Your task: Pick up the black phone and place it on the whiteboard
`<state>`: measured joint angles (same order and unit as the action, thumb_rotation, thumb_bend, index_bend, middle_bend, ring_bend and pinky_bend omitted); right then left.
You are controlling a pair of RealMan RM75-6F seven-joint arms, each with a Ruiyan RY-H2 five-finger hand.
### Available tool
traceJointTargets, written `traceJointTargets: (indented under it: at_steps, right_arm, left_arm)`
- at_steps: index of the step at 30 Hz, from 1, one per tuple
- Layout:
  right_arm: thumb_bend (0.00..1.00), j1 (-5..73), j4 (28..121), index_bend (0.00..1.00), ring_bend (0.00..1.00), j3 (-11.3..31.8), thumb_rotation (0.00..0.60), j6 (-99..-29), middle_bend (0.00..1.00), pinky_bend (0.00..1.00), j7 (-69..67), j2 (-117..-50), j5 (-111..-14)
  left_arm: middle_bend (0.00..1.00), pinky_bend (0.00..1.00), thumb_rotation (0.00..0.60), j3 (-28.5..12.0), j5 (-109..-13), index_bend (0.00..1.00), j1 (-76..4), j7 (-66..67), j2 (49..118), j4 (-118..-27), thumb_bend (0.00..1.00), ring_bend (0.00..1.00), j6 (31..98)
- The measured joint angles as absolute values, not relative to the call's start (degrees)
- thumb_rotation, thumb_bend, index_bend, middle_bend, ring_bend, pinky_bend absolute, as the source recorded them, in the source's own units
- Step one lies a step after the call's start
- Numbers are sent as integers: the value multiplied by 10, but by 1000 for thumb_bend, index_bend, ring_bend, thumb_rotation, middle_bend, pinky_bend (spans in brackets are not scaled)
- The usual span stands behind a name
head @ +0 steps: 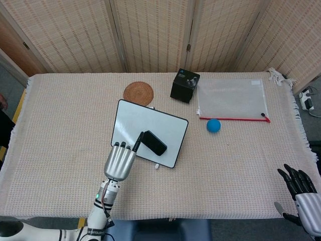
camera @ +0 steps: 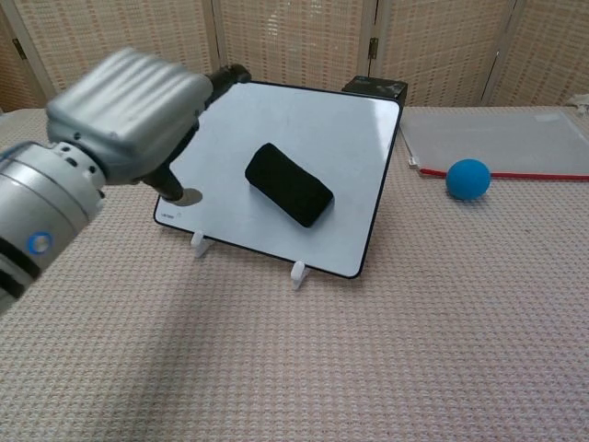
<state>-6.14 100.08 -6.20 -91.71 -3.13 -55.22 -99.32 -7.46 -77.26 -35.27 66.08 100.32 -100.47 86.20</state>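
The black phone (head: 153,142) (camera: 289,184) lies flat on the whiteboard (head: 130,125) (camera: 294,120), near its front right part. My left hand (head: 120,161) (camera: 129,110) hovers open at the board's front left edge, its fingers still partly bent, apart from the phone and holding nothing. My right hand (head: 300,190) shows only in the head view, at the bottom right past the table's corner, fingers spread and empty.
A round woven coaster (head: 138,93) and a black box (head: 184,85) (camera: 375,89) sit behind the whiteboard. A clear zip pouch (head: 231,98) (camera: 502,138) lies at the back right, with a blue ball (head: 213,125) (camera: 467,178) in front of it.
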Motion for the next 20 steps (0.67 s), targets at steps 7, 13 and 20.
traceJointTargets:
  at_steps: [7,13,20]
  right_arm:
    - [334,-54,1006,0,0,-66,600,-896,0,0,10,-567,-1001]
    - [334,-50,1011,0,0,-69,600,-880,0,0,42,-581,-1006]
    - [335,-51,1012,0,0,-78,600,-873,0,0,72,-594,-1018]
  left_arm:
    - [65,43,600,27,-841,12,-259,458,855,-1071,165,19,924]
    - [0,0,600,120,-880,0,-156,269,731,-1062,164,0,977]
    - [0,0,600,137,-888,0,-73,187,714,-988,163,0,1025]
